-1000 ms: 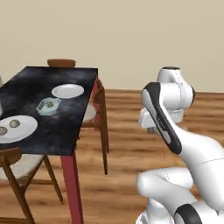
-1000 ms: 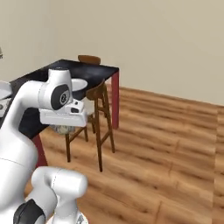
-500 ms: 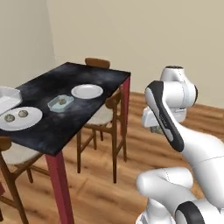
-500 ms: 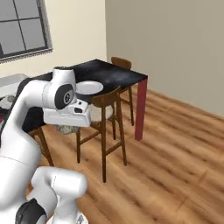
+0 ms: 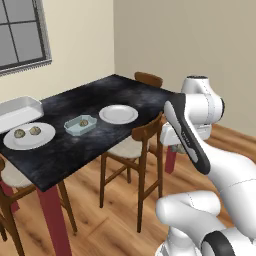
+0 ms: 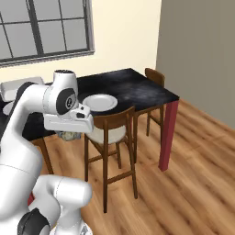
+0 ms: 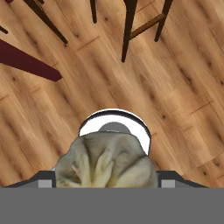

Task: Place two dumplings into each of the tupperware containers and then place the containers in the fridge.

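— One lumpy tan dumpling [image 7: 106,162] is sitting right at the gripper [image 7: 105,181], isn't it?

— Yes. Seen from the hand, it is filling the gap between the dark finger tips, and the jaws are standing wide around it, so I judge they are gripping it. Under it, the wooden floor [image 7: 175,87] is showing, so the hand is hanging off to the side of the desk.

— Which way is the target lying?

— Forward and to the robot's left. The black-topped desk [image 5: 125,90] is standing past a brown wooden chair [image 5: 145,137]. On it, an empty white plate is lying nearest, and to its left the small pale blue translucent tupperware tray [image 5: 80,125], long side roughly along the near desk edge, with one olive-brown dumpling [image 5: 84,122] in it.

— And farther out?

— Beyond and left, a round white plate [image 5: 29,135] is carrying two more dumplings [image 5: 27,132]. The larger deep white container [image 5: 17,112] is resting behind it, near the wall, and looks unfilled as far as I can tell.

— So the carry?

— Probably leftward and up over the desk edge, to the blue tray.
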{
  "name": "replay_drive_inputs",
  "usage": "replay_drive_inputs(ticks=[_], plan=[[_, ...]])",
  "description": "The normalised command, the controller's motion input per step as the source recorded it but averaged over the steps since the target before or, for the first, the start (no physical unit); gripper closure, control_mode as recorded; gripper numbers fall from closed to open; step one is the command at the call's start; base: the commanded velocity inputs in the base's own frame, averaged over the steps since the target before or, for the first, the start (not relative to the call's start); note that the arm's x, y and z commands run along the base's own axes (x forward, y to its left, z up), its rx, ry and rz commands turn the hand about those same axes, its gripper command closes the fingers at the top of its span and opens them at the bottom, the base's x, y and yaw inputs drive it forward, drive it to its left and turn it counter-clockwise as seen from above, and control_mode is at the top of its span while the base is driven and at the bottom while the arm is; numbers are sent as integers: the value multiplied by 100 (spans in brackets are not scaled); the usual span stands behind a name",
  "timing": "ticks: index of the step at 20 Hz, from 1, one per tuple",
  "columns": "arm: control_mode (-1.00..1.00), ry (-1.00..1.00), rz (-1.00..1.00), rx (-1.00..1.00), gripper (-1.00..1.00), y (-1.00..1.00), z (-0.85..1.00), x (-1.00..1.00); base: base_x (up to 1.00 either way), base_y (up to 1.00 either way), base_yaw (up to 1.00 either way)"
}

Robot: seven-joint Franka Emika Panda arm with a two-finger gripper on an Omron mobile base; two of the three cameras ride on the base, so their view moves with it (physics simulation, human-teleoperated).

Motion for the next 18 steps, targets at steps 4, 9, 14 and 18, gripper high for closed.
replay_drive_inputs(ticks=[4, 9, 14, 18], plan=[[100, 0, 0, 0, 100, 0, 0, 0, 66, -9, 52], [100, 0, 0, 0, 100, 0, 0, 0, 42, 0, 51], [100, 0, 0, 0, 100, 0, 0, 0, 68, -29, 38], [100, 0, 0, 0, 100, 0, 0, 0, 83, -29, 27]])
